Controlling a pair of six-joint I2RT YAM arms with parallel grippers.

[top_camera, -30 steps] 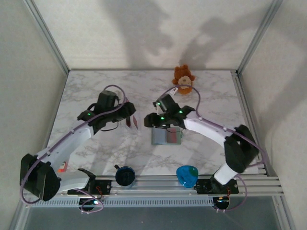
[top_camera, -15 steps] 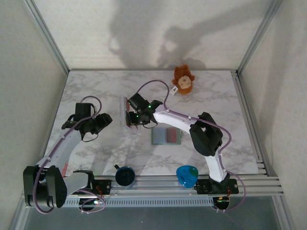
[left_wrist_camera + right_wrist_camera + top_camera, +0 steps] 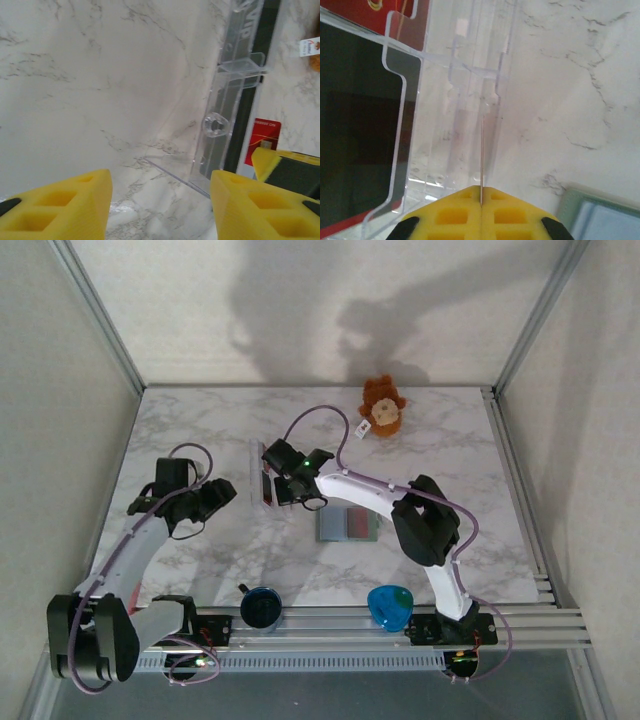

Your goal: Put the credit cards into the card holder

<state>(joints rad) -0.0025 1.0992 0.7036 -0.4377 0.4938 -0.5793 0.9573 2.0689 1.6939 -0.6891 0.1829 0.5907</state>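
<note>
A clear plastic stand (image 3: 259, 472) is upright at mid-table, with a red credit card (image 3: 262, 140) showing against it. My right gripper (image 3: 273, 487) is at the stand's right side. It is shut (image 3: 481, 200) on a thin card (image 3: 482, 150) seen edge-on in the stand's slot. The left gripper (image 3: 222, 493) hovers open (image 3: 160, 210) just left of the stand, holding nothing. The card holder (image 3: 334, 525) lies open to the right, and a red card (image 3: 362, 524) rests on its right half. A corner of the card holder (image 3: 600, 220) also shows in the right wrist view.
A brown plush monkey (image 3: 382, 407) sits at the back. A dark blue round object (image 3: 261, 606) and a bright blue one (image 3: 389, 606) sit by the front rail (image 3: 330, 625). Bare marble lies left of the stand.
The right arm moved a little left at the stand and its jaws shut. The left gripper drew back left from the stand and stayed open.
</note>
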